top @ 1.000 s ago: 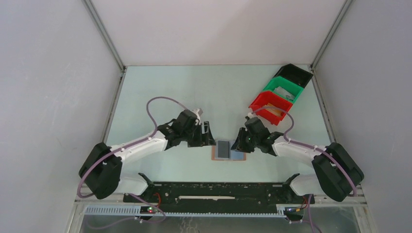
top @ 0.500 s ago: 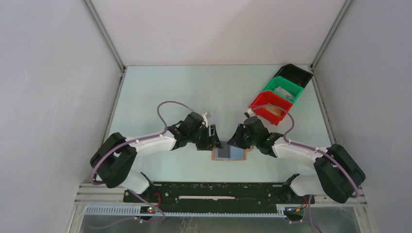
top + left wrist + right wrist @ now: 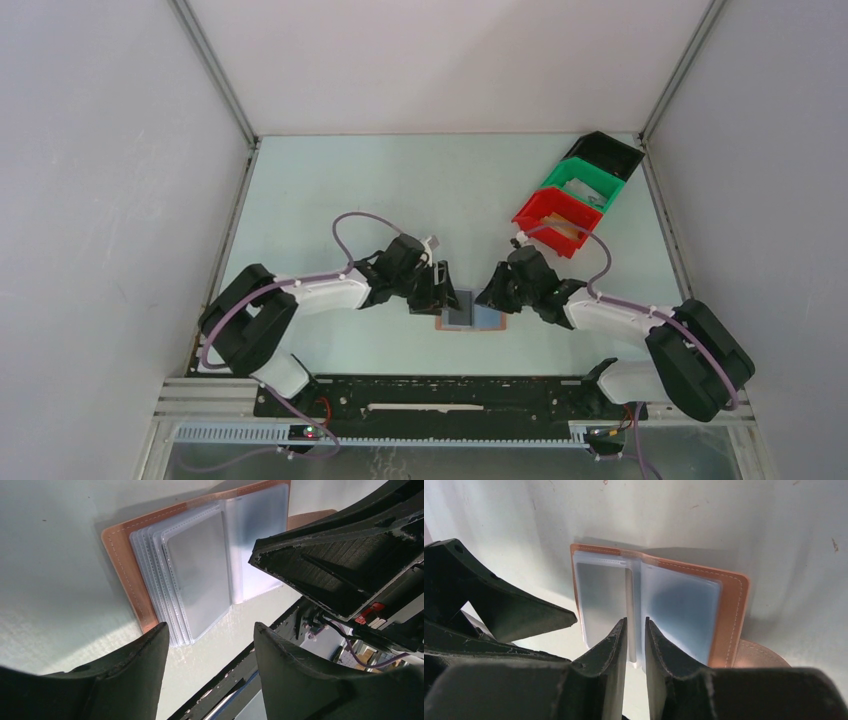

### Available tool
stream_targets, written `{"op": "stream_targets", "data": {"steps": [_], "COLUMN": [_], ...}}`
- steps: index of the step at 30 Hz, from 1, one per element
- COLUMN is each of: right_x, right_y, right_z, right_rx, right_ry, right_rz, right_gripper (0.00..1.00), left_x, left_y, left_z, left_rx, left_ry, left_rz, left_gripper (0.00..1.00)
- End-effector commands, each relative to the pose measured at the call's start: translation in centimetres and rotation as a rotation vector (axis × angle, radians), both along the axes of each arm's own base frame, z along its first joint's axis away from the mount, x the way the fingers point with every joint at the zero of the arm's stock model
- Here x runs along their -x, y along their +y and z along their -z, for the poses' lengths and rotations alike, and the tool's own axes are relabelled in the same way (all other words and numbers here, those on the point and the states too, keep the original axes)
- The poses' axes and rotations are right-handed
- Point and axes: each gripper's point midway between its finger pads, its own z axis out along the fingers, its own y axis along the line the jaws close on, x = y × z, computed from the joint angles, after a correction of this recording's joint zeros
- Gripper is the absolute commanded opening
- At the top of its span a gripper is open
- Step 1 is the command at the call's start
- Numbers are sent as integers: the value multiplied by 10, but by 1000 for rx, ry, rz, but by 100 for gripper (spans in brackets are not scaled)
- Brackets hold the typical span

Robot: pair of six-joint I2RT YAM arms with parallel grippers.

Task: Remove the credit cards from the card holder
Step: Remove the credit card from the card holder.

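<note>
The card holder [image 3: 470, 316] lies open on the table: brown leather with a stack of clear sleeves [image 3: 165, 565]. A grey card [image 3: 197, 575] sits in the top sleeve, and a pale blue-grey one [image 3: 679, 610] shows on the other side. My left gripper [image 3: 444, 292] is open and empty, its tips [image 3: 210, 630] over the holder's left side. My right gripper [image 3: 490, 296] has its jaws almost together [image 3: 636, 625] above the holder's spine. No black card shows.
Red [image 3: 540, 206], green [image 3: 600, 172] and black [image 3: 622, 148] bins stand in a row at the back right. A flat tan thing [image 3: 566, 229] lies in the red bin and a pale one [image 3: 584, 190] in the green bin. The black base rail [image 3: 450, 392] runs along the near edge.
My left arm has moved slightly right, bringing its open gripper lower and a little further over the card holder's left side. The right gripper has stayed at the holder.
</note>
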Motion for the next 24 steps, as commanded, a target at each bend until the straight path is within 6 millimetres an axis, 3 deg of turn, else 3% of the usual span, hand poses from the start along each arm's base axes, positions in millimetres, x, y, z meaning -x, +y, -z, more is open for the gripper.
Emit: {"op": "stream_targets", "data": {"steps": [1,11,20,24], "right_x": [-3,2,4,5], "right_y": [-1,-6,-8,-8], "right_z": [-3,6,7,8], "right_rx": [-24,-17,-18,-21], "right_ry": [-22,-4,-6,-1], "right_rz": [6,19,18,17], "right_gripper": [27,28,29,29], "left_x": [-13,-15,-20,-24], "left_y": [-23,-28,-31,-23], "left_z": [-25,-33,-23,-20], "left_rx": [83,101,57,17], "left_ry": [-46,-73,-46,-65], "left_rz": [16,32,38,1], "left_gripper": [67,67,66,67]}}
